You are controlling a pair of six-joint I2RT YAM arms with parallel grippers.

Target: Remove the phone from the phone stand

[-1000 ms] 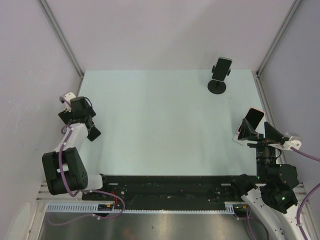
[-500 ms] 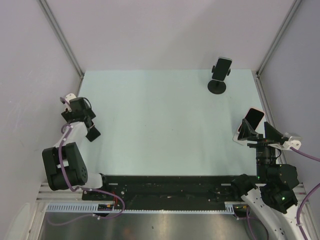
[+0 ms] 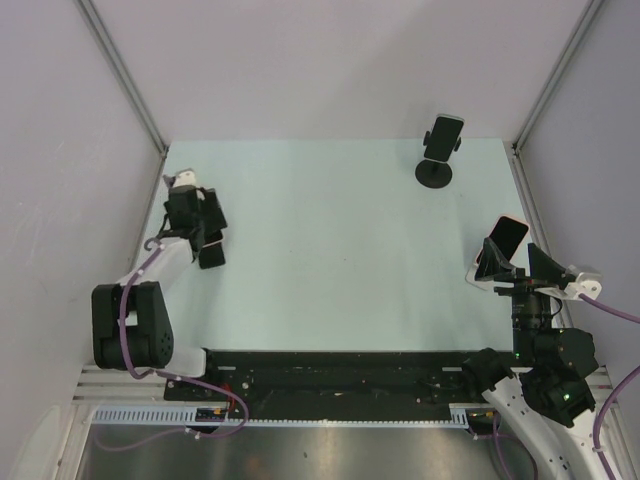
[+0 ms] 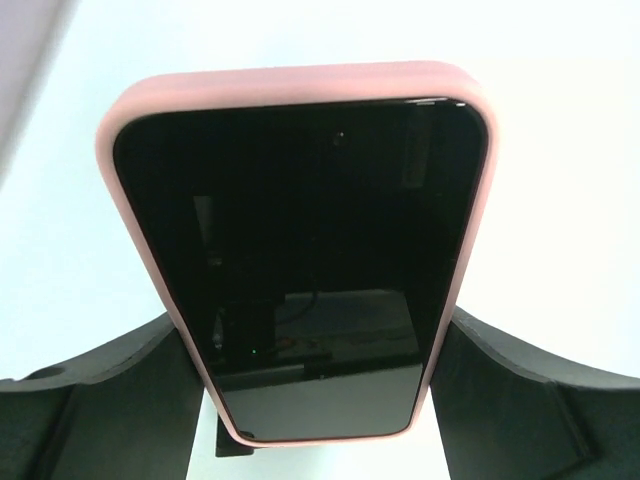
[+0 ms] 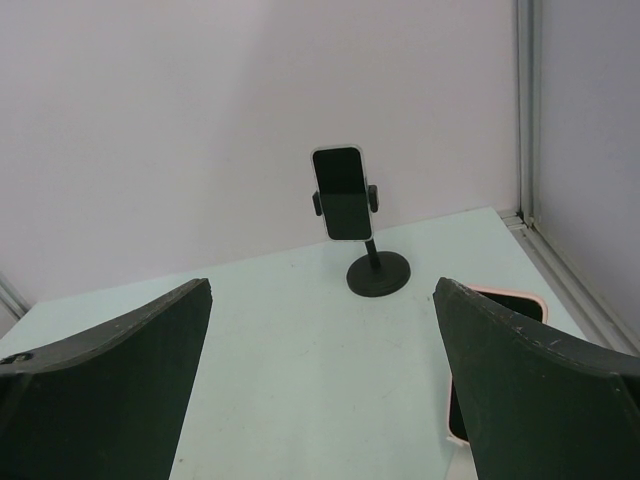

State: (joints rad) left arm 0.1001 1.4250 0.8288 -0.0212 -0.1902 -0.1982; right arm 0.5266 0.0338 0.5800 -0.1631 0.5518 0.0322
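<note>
**Phone clamped in stand, far-right corner; both arms well apart from it**

Phone [image 3: 444, 133]: dark screen, pale case, upright in the clamp of the phone stand [image 3: 434, 173]. The stand had a black round base and stood at the far-right corner of the table [image 3: 330, 250].

Right gripper [image 3: 517, 265]: fingers spread wide with nothing between them, facing the stand. A pink-cased phone [image 3: 508, 233] lay just beside one finger.

Left gripper [image 3: 212, 240]: near the table's left edge. Its wrist view showed a pink-cased handset [image 4: 300, 250] between the fingers [image 4: 100, 400], with the case edges against both. It was gripped.
</note>
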